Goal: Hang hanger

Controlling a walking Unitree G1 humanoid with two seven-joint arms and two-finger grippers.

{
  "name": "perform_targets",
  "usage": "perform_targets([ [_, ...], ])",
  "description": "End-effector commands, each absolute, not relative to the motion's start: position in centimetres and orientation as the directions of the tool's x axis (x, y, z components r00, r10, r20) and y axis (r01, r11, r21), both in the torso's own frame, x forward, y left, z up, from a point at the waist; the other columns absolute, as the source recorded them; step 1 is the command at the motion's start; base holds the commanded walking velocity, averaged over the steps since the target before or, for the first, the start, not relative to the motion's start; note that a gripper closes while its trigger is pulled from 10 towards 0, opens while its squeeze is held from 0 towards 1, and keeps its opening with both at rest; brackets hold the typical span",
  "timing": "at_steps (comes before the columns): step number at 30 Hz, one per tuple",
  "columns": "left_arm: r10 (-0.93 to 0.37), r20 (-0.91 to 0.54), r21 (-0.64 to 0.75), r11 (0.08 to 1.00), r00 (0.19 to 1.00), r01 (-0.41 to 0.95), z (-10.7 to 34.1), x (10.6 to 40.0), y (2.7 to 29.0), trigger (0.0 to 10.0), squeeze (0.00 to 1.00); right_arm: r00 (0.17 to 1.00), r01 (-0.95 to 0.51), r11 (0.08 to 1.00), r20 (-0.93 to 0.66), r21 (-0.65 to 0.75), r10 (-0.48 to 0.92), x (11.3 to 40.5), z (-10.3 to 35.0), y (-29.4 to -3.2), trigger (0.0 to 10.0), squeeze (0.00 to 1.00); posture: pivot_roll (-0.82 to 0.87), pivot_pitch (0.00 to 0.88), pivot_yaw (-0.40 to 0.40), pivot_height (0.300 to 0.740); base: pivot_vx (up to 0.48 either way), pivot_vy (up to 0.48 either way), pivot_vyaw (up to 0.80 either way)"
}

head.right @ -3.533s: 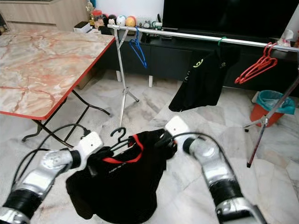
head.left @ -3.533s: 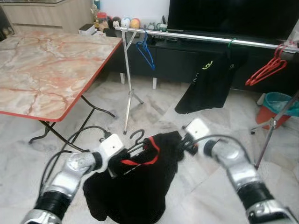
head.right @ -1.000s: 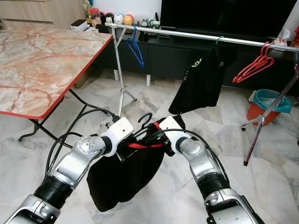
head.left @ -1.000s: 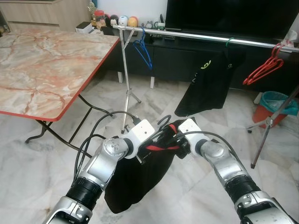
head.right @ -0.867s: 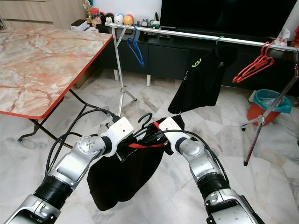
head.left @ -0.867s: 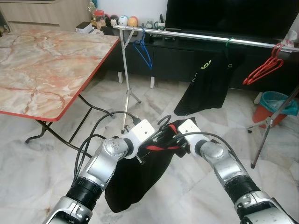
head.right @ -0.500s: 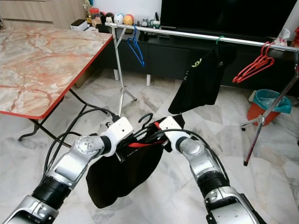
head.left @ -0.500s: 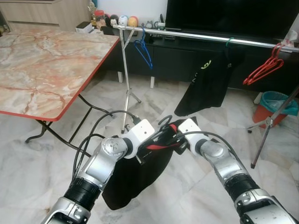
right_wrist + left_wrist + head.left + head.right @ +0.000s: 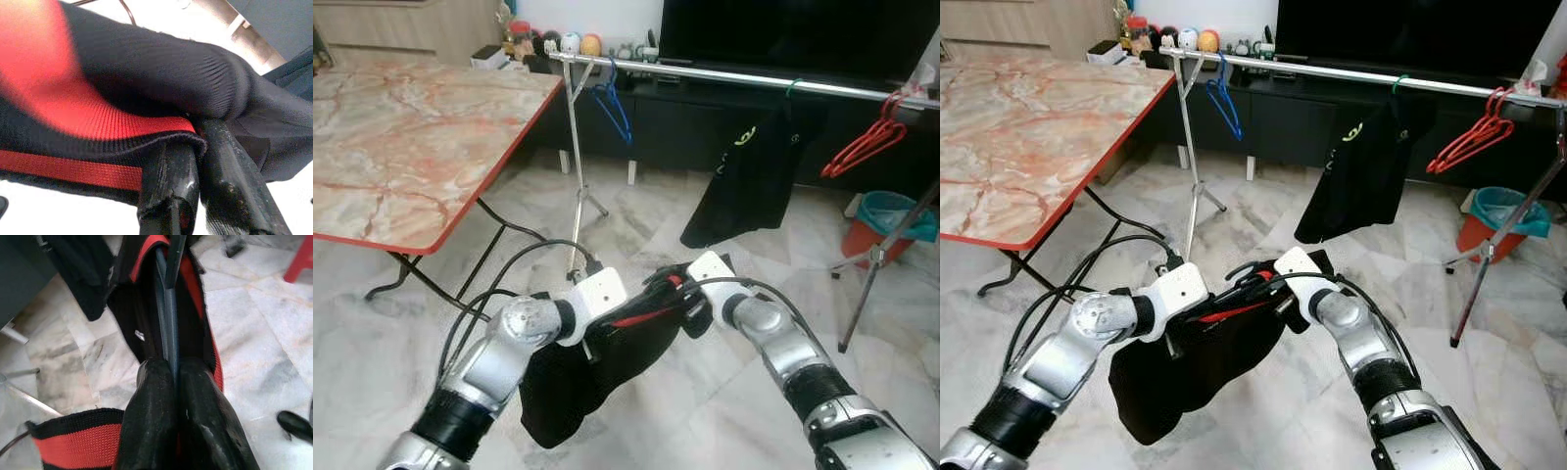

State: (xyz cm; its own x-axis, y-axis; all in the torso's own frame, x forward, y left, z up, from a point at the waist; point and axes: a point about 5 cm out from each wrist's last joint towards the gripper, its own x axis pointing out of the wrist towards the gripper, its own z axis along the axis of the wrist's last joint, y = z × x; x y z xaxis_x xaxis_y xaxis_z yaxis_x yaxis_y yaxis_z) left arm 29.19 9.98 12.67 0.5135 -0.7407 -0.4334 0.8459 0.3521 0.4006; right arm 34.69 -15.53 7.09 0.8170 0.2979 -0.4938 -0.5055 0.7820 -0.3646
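Big marble-topped bench (image 9: 401, 137) with the red edge fills the robot's left, and across the back runs the long silver clothes rail (image 9: 734, 76) on its tripod stand. Behind it, the dark TV cabinet (image 9: 1283, 117). Hanging on the rail: a black shirt (image 9: 749, 181) on a green hook near the middle, a blue hanger (image 9: 615, 101) toward the left end, a bunch of red hangers (image 9: 864, 149) at the right end. A red bucket with a teal liner (image 9: 891, 223) sits on the marble floor at far right.

Down front, both arms are up over the floor, well short of the rail. Between them hangs a black garment with red trim (image 9: 1190, 367), drooping low on the left-arm side. It is mounted on a dark hanger (image 9: 168, 323), whose hook (image 9: 1244, 269) pokes out sideways near the right arm.

Left hand (image 9: 173, 382): fingers pressed together, clamped on the hanger's thin bar right where the red collar wraps it. Right hand (image 9: 200, 147): fingers squeezed tight on the knitted black-and-red edge of the garment; whether the hanger is also pinched inside that fold, I can't tell. The two hands sit close together, near the collar.
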Motion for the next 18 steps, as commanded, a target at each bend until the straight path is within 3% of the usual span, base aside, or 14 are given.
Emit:
perform_targets([
  [1, -0.753, -0.467, 0.399, 0.289, 0.464, 0.870, 12.5, 28.5, 10.5, 10.0, 0.00, 0.850, -0.431, 0.807, -0.482, -0.404, 0.213, 35.3, 7.9, -17.6, 0.0, 0.00, 0.10, 0.000, -0.046, 0.740, 0.000, 0.000, 0.00],
  [7, -0.655, -0.601, 0.422, 0.226, 0.458, 0.878, 10.6, 27.9, 12.8, 10.0, 0.00, 0.851, -0.430, 0.806, -0.481, -0.407, 0.211, 35.3, 7.9, -17.7, 0.0, 0.00, 0.10, 0.000, -0.048, 0.740, 0.000, 0.000, 0.00],
  [13, -0.541, -0.638, 0.429, 0.341, 0.548, 0.837, 9.3, 28.6, 13.5, 10.0, 0.00, 0.841, -0.464, 0.795, -0.475, -0.391, 0.257, 35.4, 8.0, -16.6, 0.0, 0.00, 0.10, 0.000, -0.050, 0.740, 0.000, 0.000, 0.00],
  [18, -0.546, -0.659, 0.460, 0.251, 0.517, 0.851, 8.6, 28.0, 13.6, 10.0, 0.00, 0.849, -0.451, 0.803, -0.466, -0.390, 0.250, 35.5, 8.2, -16.6, 0.0, 0.00, 0.10, 0.000, -0.052, 0.740, 0.000, 0.000, 0.00],
])
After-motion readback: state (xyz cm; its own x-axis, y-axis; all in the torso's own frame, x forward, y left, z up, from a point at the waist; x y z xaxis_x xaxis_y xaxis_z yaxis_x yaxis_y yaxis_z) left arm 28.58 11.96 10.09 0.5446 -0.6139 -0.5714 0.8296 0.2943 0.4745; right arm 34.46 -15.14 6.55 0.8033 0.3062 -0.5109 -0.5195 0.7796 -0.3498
